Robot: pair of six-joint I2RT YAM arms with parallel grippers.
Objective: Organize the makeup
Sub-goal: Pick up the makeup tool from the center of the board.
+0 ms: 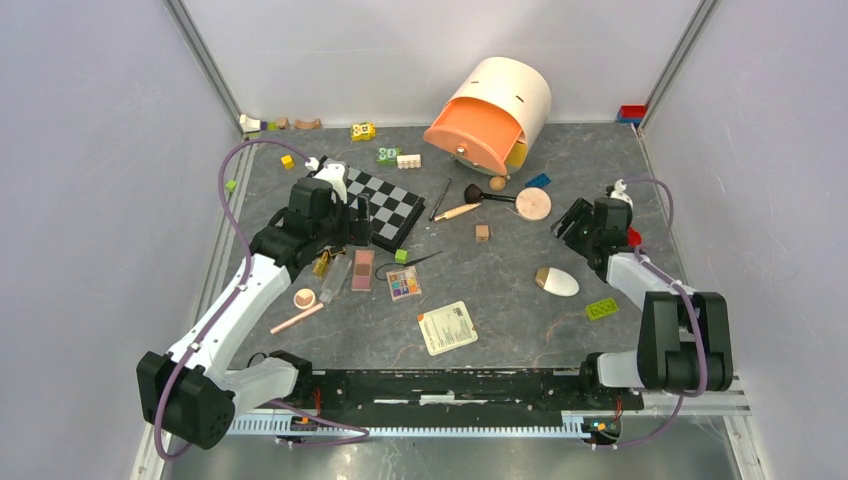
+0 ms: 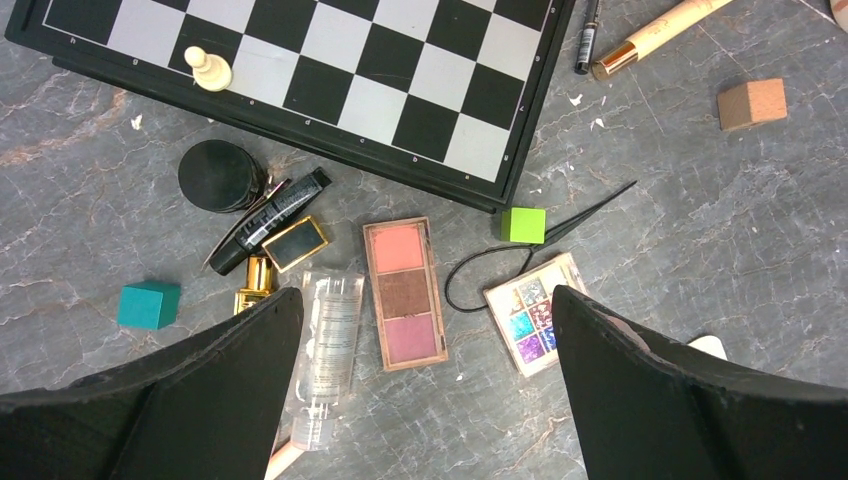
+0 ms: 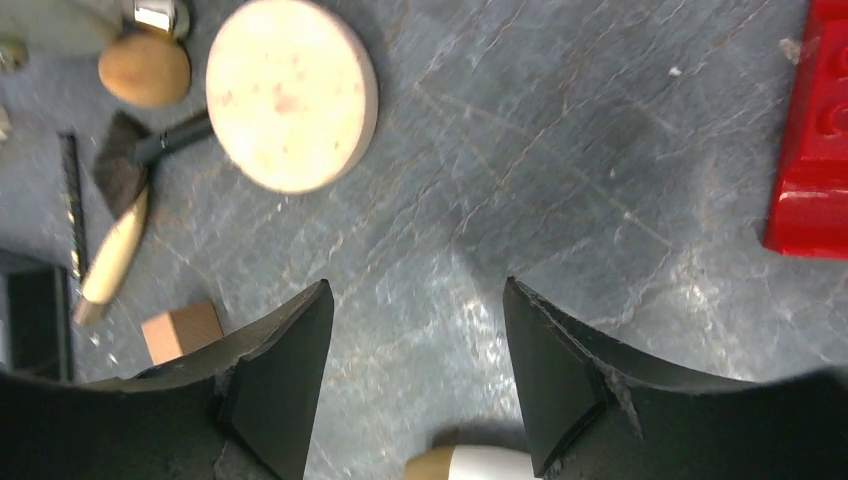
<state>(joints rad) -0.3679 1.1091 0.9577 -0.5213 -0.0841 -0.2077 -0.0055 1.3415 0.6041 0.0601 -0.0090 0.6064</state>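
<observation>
My left gripper [image 1: 350, 228] [image 2: 425, 295] hangs open above a cluster of makeup. Under it lie a pink eyeshadow palette [image 2: 404, 293], a multicolour palette [image 2: 530, 315] and a clear tube [image 2: 328, 350], with a black jar [image 2: 218, 175] and a mascara [image 2: 270, 215] beside them. A pink pencil [image 1: 297, 319] lies nearer the front. My right gripper [image 1: 570, 222] [image 3: 416, 285] is open over bare table, holding nothing. Ahead of it sit the round peach compact [image 3: 290, 92] and a black-handled brush [image 3: 112, 250]. The white egg-shaped sponge [image 1: 557, 281] lies nearer the front than its fingers.
A black-and-grey chessboard [image 2: 300, 60] with one pawn lies beyond the left gripper. An orange-and-cream drum container [image 1: 490, 115] lies tipped at the back. A card [image 1: 447, 327], a green brick [image 1: 601, 309], a red brick [image 3: 810, 130] and small cubes [image 2: 523, 224] are scattered about.
</observation>
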